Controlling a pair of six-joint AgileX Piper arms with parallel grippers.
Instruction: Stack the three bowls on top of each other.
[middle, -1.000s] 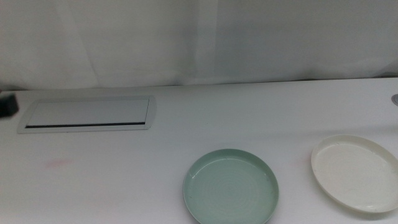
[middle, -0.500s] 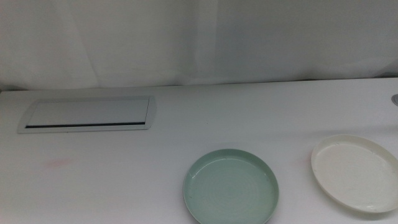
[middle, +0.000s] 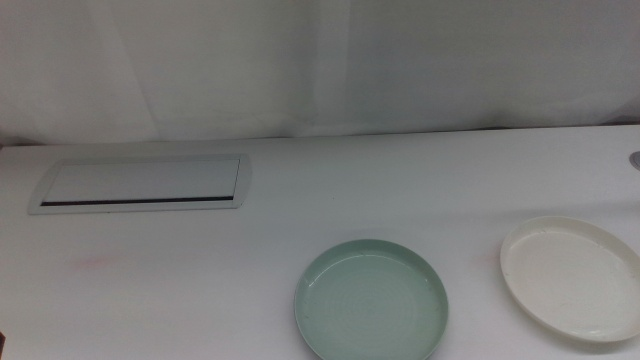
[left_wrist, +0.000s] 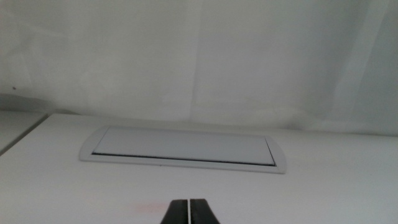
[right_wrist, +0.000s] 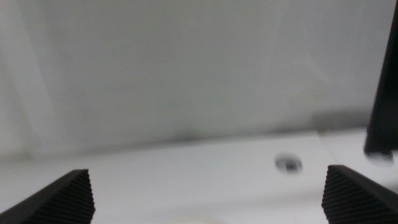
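Two shallow round bowls sit on a white counter (middle: 420, 190), both with nothing in them. The mint green bowl (middle: 371, 299) lies near the front edge, about mid-width; the white bowl (middle: 573, 277) lies apart from it toward the right side, partly cut off by the frame. A grey bowl does not show in any view.

At the back left, a flat white rectangular panel (middle: 140, 184) is set into the counter — well apart from both bowls.

The left gripper (left_wrist: 189, 211) hovers above the counter facing that panel, its fingers pressed together and holding nothing. The right gripper (right_wrist: 208, 202) has its fingers spread wide — nothing between them — high above the counter.
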